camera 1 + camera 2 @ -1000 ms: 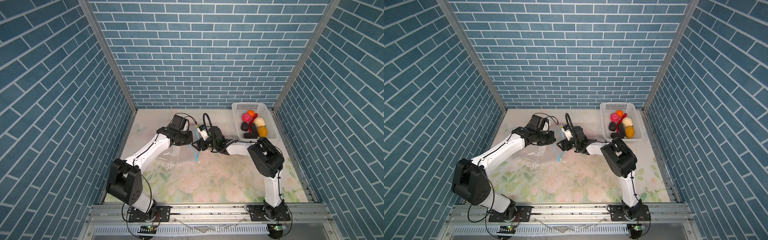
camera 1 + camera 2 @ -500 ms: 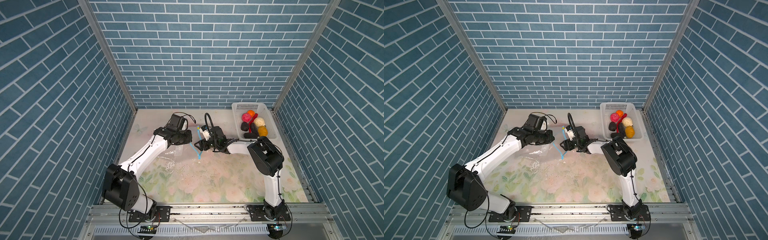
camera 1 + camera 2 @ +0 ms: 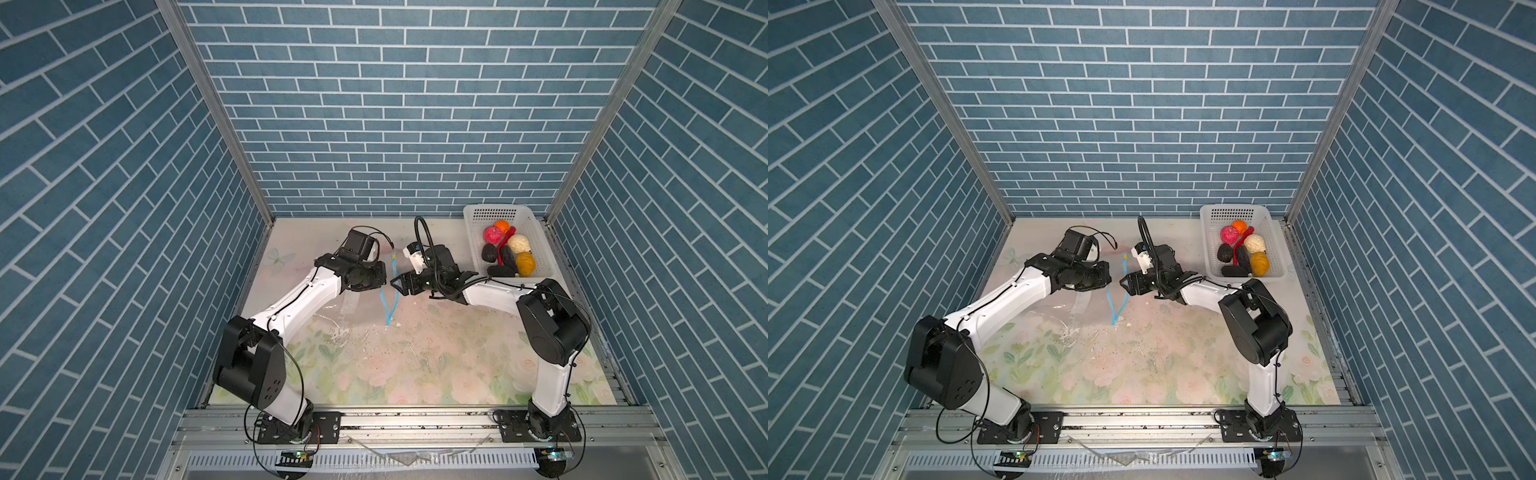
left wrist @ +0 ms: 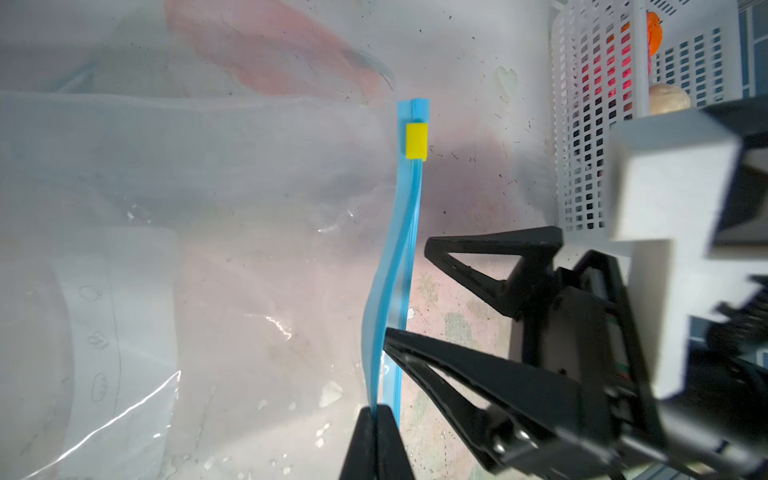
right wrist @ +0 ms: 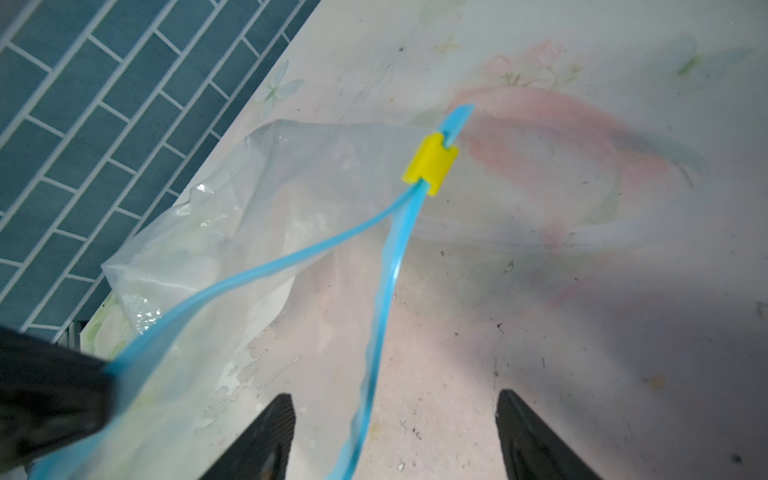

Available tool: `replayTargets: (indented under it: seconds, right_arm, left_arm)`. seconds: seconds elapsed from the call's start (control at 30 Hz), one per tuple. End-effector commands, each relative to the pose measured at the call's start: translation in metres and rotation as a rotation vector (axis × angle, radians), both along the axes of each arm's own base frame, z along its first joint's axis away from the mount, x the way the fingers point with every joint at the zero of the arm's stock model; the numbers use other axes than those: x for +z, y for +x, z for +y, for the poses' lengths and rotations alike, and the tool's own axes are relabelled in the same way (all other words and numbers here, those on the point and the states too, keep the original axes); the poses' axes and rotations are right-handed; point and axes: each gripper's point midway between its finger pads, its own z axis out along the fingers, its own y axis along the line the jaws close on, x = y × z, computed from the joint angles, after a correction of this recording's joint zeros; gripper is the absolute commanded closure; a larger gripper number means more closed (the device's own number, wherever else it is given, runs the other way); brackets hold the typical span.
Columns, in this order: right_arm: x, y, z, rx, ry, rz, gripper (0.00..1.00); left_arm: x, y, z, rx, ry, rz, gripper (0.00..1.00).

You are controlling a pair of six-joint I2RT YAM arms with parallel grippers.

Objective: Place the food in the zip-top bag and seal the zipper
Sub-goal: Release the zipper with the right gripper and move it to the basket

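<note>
Left pincer clamped tight, right pincer spread wide

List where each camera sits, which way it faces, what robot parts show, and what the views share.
Both top views: high at the front, looking down toward the back wall; both arms, left gripper, right gripper, zip-top bag, basket.
Left wrist: on the left arm, looking along its shut fingers at the zipper they pinch; open right gripper shows too.
Right wrist: on the right arm, looking past its open fingers at the slider.
Shared: both wrist views show zipper and slider.
</note>
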Motion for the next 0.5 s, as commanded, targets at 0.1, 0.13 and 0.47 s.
replayTargets:
  seconds: [0.1,0.13,0.47]
  right_arm:
    - [0.013,-0.010,-0.052,-0.062,-0.205,-0.017,0.21]
    - [0.019,-0.005,-0.067,-0.098,-0.253,-0.044,0.21]
    - [0.057,0.035,-0.170,-0.332,-0.516,-0.130,0.19]
  left_arm:
    - [0.007,0.009,-0.007,0.005,-0.012,-0.024,0.96]
    - [0.008,0.011,-0.007,0.015,-0.012,-0.027,0.96]
    - [0.011,0.023,-0.016,0.032,-0.005,-0.019,0.98]
